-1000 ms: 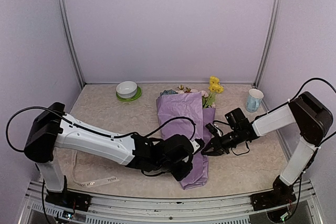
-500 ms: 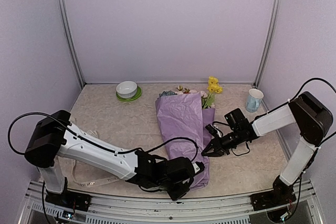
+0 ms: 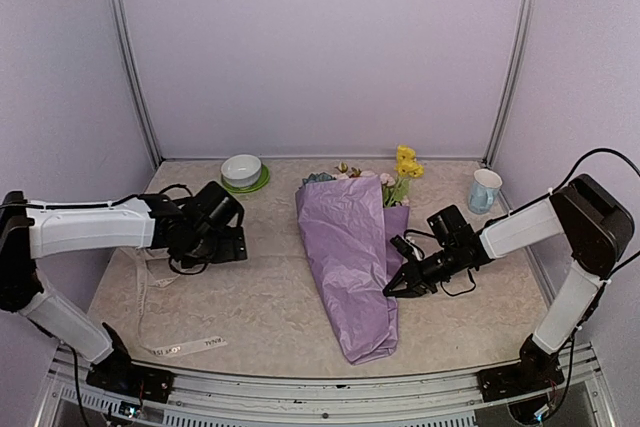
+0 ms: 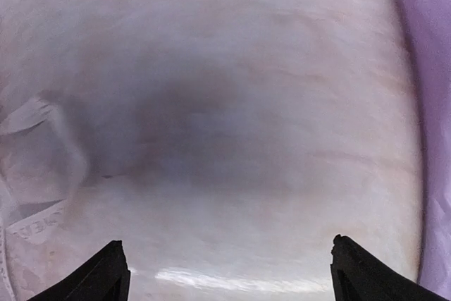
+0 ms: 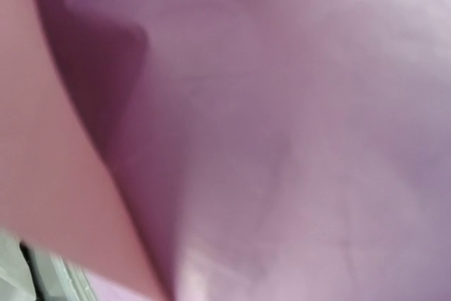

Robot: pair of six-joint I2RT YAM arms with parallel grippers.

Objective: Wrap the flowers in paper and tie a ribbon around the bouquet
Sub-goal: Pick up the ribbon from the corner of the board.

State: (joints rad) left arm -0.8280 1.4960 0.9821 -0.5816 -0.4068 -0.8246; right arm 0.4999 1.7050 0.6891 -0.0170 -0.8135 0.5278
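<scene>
Left gripper point(image 3: 230, 247) swung off bouquet point(image 3: 350, 257), jaws wide, empty; ribbon point(image 3: 182, 348) nr it, toward table's near-left edge. Right gripper point(image 3: 392, 289) closed tight vs bouquet.

The right wrist view is filled with blurred lilac paper point(image 5: 282, 139). Whether the right hand point(image 3: 392, 291) pinches it cannot be told. The left wrist view is smeared: the left hand point(image 4: 232, 276) is cut to two fingertips, and the ribbon point(image 4: 32, 174) is clipped at the left edge, its lettering unreadable. The paper hides the stems of the flowers point(image 3: 405, 165).

Table point(image 3: 270, 297): bouquet point(image 3: 350, 257), ribbon point(image 3: 185, 347), green plate point(image 3: 262, 184) under bowl point(image 3: 241, 169), cup point(image 3: 485, 190).
</scene>
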